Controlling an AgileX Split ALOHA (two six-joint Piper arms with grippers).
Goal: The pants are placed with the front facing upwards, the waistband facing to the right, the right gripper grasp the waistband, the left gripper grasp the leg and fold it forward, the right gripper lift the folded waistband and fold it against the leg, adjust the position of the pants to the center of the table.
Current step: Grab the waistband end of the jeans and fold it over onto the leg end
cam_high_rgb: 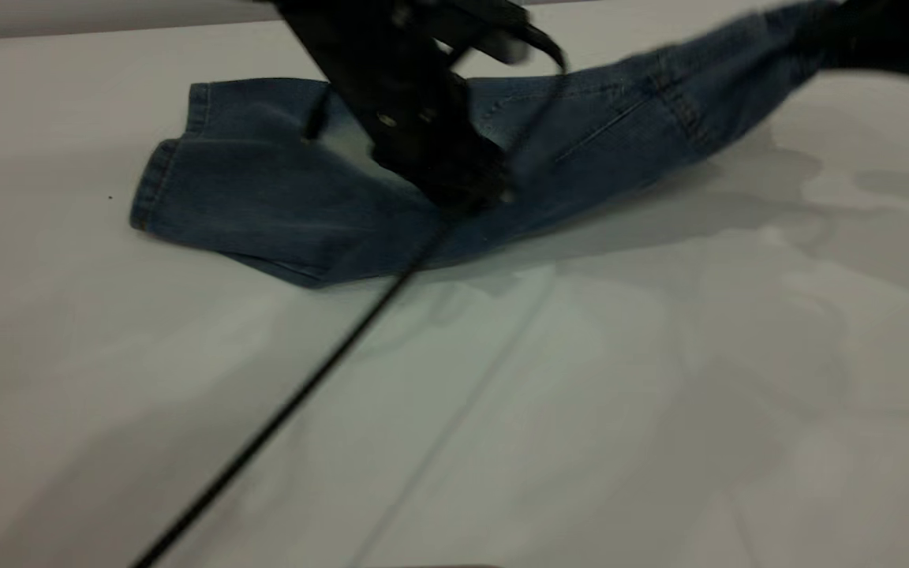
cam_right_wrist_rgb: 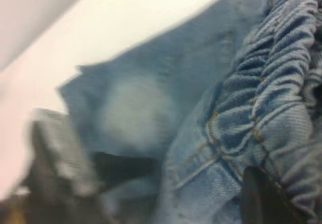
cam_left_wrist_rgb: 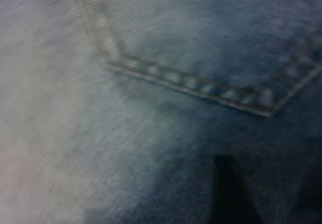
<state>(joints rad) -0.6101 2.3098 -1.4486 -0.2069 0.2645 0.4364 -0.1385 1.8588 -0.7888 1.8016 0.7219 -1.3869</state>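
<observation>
- Nearest the exterior camera: bare white table (cam_high_rgb: 581,442), crossed by a thin black cable (cam_high_rgb: 297,394) running from the near left edge up toward my left arm.
- Pants (cam_high_rgb: 281,189) lie on the far half of the table, leg hems to the left, blue denim with a pale faded patch near the middle.
- My left gripper (cam_high_rgb: 466,197) is down on the middle of the pants, tip against the cloth. Whether its fingers are parted or closed, I cannot tell; the exterior view shows only a dark mass.
- Left wrist view: denim fills everything, very close. A stitched pocket corner (cam_left_wrist_rgb: 261,108) with tan thread, and one dark fingertip (cam_left_wrist_rgb: 229,194) of mine against the fabric.
- My right gripper (cam_high_rgb: 888,35) is at the far right, raised off the table, clamped on the waistband (cam_high_rgb: 806,24). That end of the pants hangs lifted, sloping down to the left where the legs rest flat.
- Right wrist view: gathered elastic waistband (cam_right_wrist_rgb: 282,88) bunched right at my finger (cam_right_wrist_rgb: 259,199); beyond it the pale knee patch (cam_right_wrist_rgb: 133,113) and the left arm, blurred.
</observation>
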